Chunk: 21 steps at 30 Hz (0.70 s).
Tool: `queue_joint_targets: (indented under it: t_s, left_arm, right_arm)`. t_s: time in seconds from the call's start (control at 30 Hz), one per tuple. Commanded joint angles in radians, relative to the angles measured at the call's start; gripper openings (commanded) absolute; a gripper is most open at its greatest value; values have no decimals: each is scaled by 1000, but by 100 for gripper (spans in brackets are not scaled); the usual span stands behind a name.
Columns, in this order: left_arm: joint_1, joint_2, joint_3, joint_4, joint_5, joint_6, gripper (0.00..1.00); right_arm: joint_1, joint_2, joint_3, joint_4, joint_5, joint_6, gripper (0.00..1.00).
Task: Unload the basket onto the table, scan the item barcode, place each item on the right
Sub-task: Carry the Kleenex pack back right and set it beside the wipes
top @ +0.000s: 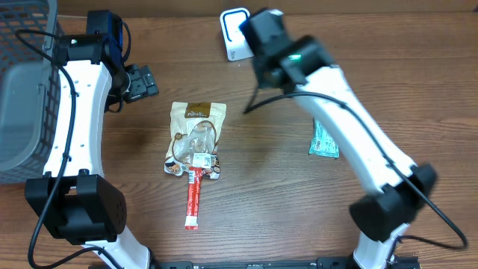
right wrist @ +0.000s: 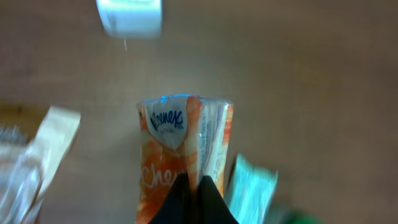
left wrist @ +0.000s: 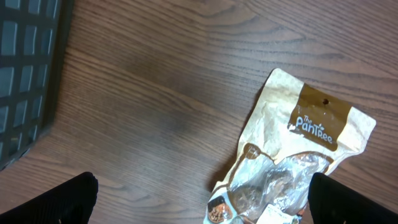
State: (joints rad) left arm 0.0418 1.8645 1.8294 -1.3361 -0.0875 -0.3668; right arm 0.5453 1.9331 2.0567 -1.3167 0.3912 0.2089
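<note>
Right gripper (right wrist: 191,186) is pinched tight on one orange Kleenex pack (right wrist: 180,134), its two dark fingers meeting at the pack's lower edge. The pack hangs above the brown counter (top: 284,194), and in the right wrist view it sits just below the single white scanner (right wrist: 129,15), apart from it. From overhead the pack is hidden under the right arm, whose head is over the scanner at the far edge of the counter.

Left gripper (top: 142,81) holds nothing and stands wide; in its own wrist view only its two dark fingertips (left wrist: 62,202) show, one at each lower corner. It hovers just left of the top of one tan and brown snack pouch (left wrist: 298,149), which lies flat in the middle of the counter.

Loose on the counter, among other things, are that pouch, one red stick packet (top: 193,198) whose upper end touches the pouch's near edge, and one teal packet (top: 323,140) well off to the right, partly under the right arm. One grey wire basket (top: 22,90) sits at the left edge.
</note>
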Motion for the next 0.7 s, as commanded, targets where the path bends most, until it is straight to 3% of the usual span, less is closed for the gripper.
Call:
queue_joint_targets:
  t_s: [0.0, 0.23, 0.4, 0.47, 0.53, 0.6, 0.67]
  left_arm:
    - [4, 0, 10, 2, -9, 1, 99]
    - [4, 0, 10, 2, -9, 1, 100]
    - [4, 0, 10, 2, -9, 1, 100]
    - [4, 0, 10, 2, -9, 1, 100]
    - [5, 0, 10, 2, -9, 1, 100]
    - [4, 0, 10, 2, -9, 1, 100]
    - [4, 0, 10, 2, -9, 1, 100]
  right_arm:
    - [-69, 41, -60, -101, -192, 129, 4]
    - [-130, 42, -338, -79, -190, 152, 4]
    - [-137, 42, -537, 68, -160, 159, 4]
    - [-137, 42, -563, 85, -142, 159, 15]
    - [-137, 42, -566, 86, -117, 158, 36]
    - [-137, 42, -566, 94, -112, 158, 44]
    - [-137, 42, -566, 114, -128, 159, 45]
